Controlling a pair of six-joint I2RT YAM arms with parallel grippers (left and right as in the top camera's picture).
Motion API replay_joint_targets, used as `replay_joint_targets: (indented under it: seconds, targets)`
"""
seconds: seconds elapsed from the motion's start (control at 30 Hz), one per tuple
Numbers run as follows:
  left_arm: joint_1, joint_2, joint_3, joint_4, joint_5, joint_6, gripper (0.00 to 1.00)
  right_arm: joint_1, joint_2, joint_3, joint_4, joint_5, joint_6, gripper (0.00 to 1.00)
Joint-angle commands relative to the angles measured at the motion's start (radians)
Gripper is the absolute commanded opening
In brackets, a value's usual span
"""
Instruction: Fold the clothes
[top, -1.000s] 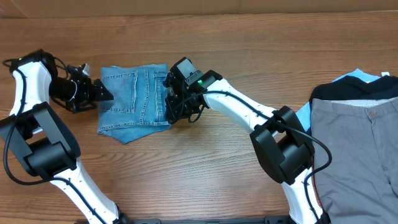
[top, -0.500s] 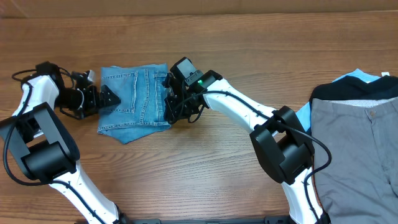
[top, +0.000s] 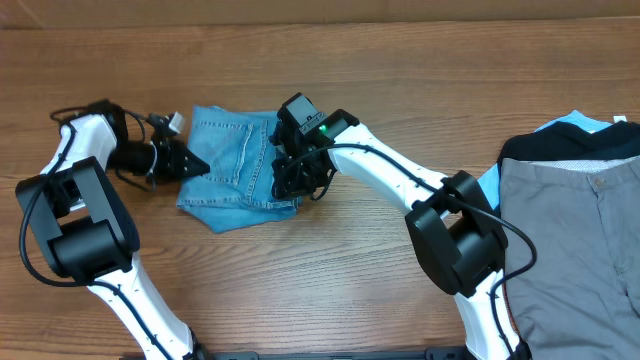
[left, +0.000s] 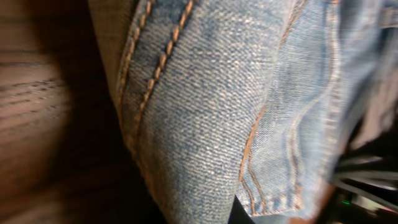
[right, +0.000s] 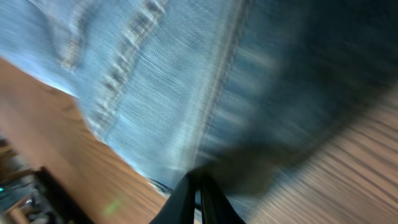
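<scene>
The clothes, a folded pair of light-blue jeans (top: 238, 160), lie left of the table's middle with a back pocket facing up. My left gripper (top: 198, 166) is at their left edge, shut on the denim. In the left wrist view the denim (left: 205, 124) fills much of the frame and the fingertips show at the bottom edge. My right gripper (top: 290, 185) is at the right edge of the jeans. In the right wrist view its fingers (right: 189, 202) stand almost together, pinching a thin edge of the denim (right: 155, 81).
Grey-beige trousers (top: 575, 250) lie at the right edge of the wooden table (top: 330, 270), with a black garment (top: 570, 148) above them and a light-blue piece (top: 575, 122) peeking out behind.
My left gripper has moved right to the jeans' left edge and shut there. The jeans and my right gripper have shifted slightly to the right.
</scene>
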Motion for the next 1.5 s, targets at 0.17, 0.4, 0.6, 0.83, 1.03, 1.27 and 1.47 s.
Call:
replay_joint_targets:
  seconds: [0.17,0.4,0.6,0.83,1.03,1.27,1.47]
  targets:
    - [0.12,0.005,0.409,0.073,0.057,-0.249,0.04,-0.054,-0.26,0.098,-0.132,0.2,-0.007,0.08]
    - [0.158,0.036,0.407,0.282,-0.255,-0.413,0.42,-0.058,-0.32,0.098,-0.17,0.199,-0.006,0.08]
    - [0.178,0.069,0.41,0.297,-0.468,-0.438,1.0,-0.056,-0.32,0.097,-0.22,0.198,-0.007,0.08]
    - [0.234,0.04,0.54,0.087,-0.438,-0.437,1.0,-0.056,-0.32,0.097,-0.209,0.201,-0.029,0.08]
    - [0.227,0.015,0.59,-0.04,-0.312,-0.371,1.0,-0.056,-0.32,0.097,-0.208,0.201,-0.029,0.08]
    - [0.084,0.018,0.314,-0.004,-0.37,-0.38,0.04,-0.056,-0.32,0.097,-0.188,0.201,-0.026,0.09]
    - [0.06,0.018,0.119,0.154,-0.556,-0.507,0.04,-0.056,-0.32,0.097,-0.187,0.2,-0.025,0.09]
